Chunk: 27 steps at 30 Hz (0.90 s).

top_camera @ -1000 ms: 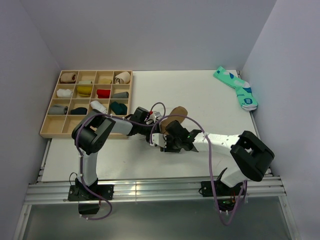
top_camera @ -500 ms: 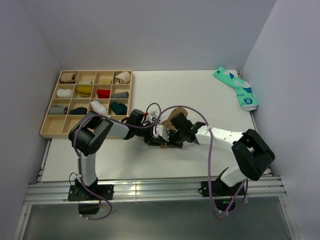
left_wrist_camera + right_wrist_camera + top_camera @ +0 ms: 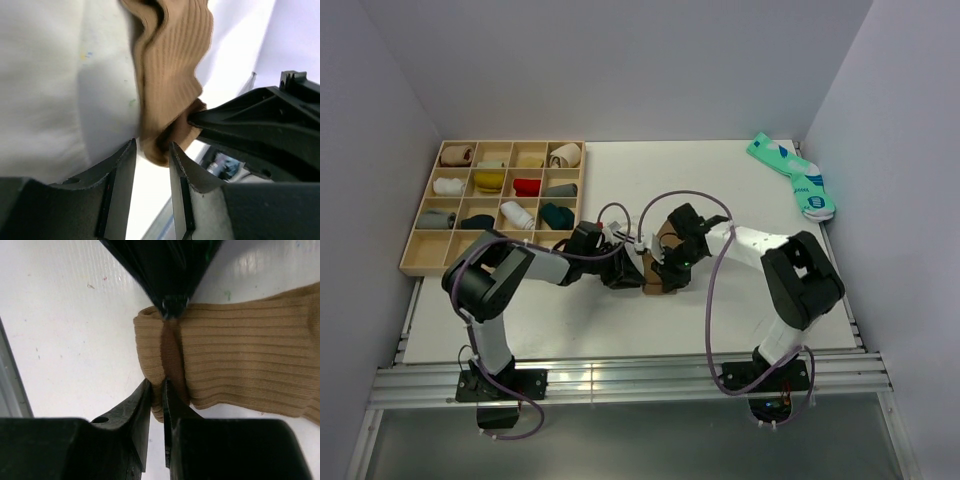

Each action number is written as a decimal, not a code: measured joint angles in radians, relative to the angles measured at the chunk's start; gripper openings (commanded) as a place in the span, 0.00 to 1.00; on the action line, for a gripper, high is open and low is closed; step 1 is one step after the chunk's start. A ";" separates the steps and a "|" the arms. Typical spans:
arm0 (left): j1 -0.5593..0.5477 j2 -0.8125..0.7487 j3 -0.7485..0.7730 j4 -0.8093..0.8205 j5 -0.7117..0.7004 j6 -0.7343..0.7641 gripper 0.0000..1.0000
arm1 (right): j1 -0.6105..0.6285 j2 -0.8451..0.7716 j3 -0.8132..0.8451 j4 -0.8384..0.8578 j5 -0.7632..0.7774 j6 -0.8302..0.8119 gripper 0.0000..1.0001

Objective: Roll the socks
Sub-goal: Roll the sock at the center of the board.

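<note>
Tan sock [image 3: 652, 272] lies mid-table, just in front of both arms, its end bunched up between the two tools. Left gripper [image 3: 152, 150] is part open at the rounded end of the fabric, with a fold between its fingers. Right gripper [image 3: 156, 390] is pinched almost closed on the same end from the opposite side, a thin lip of ribbed knit between its tips. Teal pair [image 3: 792, 178] sits well apart at the far right corner of the table [image 3: 720, 200], untouched. Wooden tray [image 3: 430, 250] holding rolled socks sits at far left.

Handling, as a judgement: light, soft, stretchy ribbed knit with no stiffness, so it will likely sag and unroll if let go. Not slippery, not fragile. Best hold looks like the thick folded edge of the bunch rather than a single layer, with both tools close together so the turn comes out tight. Risk: one layer slips out and the roll loosens
</note>
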<state>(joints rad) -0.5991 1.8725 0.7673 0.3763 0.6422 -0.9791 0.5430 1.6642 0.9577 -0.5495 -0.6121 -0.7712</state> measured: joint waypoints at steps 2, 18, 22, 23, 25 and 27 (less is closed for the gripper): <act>0.002 -0.024 -0.016 0.000 -0.039 0.017 0.39 | -0.018 0.037 0.035 -0.047 -0.023 -0.008 0.18; -0.075 -0.167 -0.141 0.121 -0.252 0.185 0.41 | -0.075 0.312 0.353 -0.401 -0.139 -0.023 0.17; -0.103 -0.173 -0.141 0.176 -0.266 0.228 0.40 | -0.082 0.354 0.391 -0.447 -0.153 -0.022 0.17; -0.103 -0.171 -0.140 0.185 -0.266 0.235 0.40 | -0.084 0.362 0.399 -0.456 -0.157 -0.021 0.17; -0.103 -0.160 -0.135 0.208 -0.266 0.251 0.41 | -0.087 0.376 0.413 -0.470 -0.161 -0.018 0.17; -0.103 -0.141 -0.126 0.225 -0.266 0.266 0.41 | -0.091 0.391 0.430 -0.487 -0.166 -0.011 0.17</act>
<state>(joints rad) -0.7025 1.7313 0.6418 0.6014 0.3763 -0.7136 0.4519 2.0556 1.3872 -1.0363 -0.7784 -0.7822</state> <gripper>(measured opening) 0.406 0.178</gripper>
